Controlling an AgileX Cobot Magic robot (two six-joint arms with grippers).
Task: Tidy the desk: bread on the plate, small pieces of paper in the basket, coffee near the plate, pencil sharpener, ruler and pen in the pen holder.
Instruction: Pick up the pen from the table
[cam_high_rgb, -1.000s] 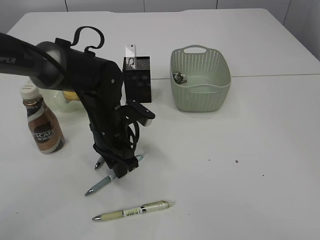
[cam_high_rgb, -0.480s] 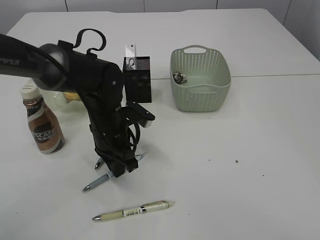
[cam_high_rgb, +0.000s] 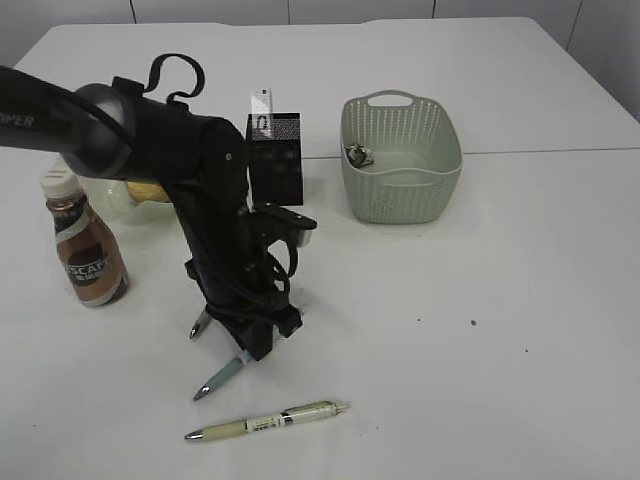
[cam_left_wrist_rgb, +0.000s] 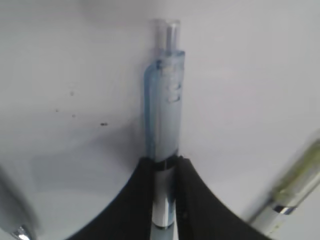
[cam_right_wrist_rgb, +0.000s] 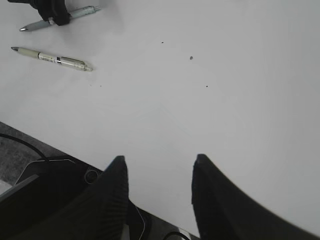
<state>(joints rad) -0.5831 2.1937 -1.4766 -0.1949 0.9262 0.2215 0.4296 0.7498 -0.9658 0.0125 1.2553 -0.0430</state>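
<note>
- A blue pen is clamped between the jaws of the left pincer, low over the bench.
- A green pen is seen at 5 o'clock of it; a third pen tip lies at 9 o'clock.
- The pen holder stands behind, the basket at 2 o'clock.
- The right pincer is held apart, with nothing between its jaws.
- Since earlier, the clamped pen has been swung toward 6 o'clock.

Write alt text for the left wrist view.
The left pincer is shut on a translucent blue pen, whose clear end points away from the camera over the white table. A greenish pen lies at lower right.
</note>
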